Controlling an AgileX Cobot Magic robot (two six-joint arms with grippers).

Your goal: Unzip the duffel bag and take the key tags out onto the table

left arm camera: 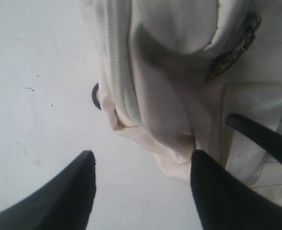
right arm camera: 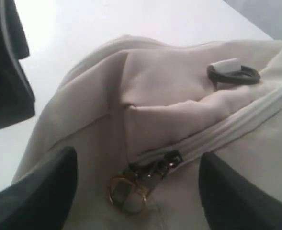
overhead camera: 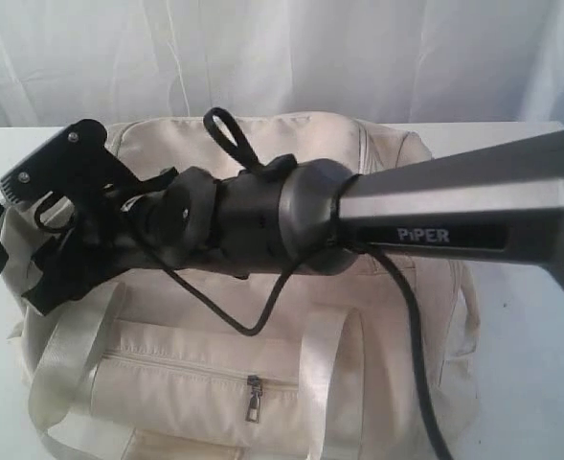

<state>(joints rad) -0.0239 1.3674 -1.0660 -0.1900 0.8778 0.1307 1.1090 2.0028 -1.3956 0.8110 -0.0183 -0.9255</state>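
Right under our wide-spread right hand (right arm camera: pixel 138 165) sat the zip pull (right arm camera: pixel 148 171), zip (right arm camera: pixel 227 130) running along the bag (right arm camera: pixel 179 96); left hand (left arm camera: pixel 143 158) gaped too.

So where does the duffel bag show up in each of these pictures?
Exterior: the duffel bag fills the middle and foreground, behind the right arm.
Left wrist: one end of it, just beyond the open left gripper.
Right wrist: fills the view beyond the open right gripper.
Shared: the pale top zip, in both wrist views; not seen in the exterior.

White draped curtain (overhead camera: pixel 262 48) as backdrop.
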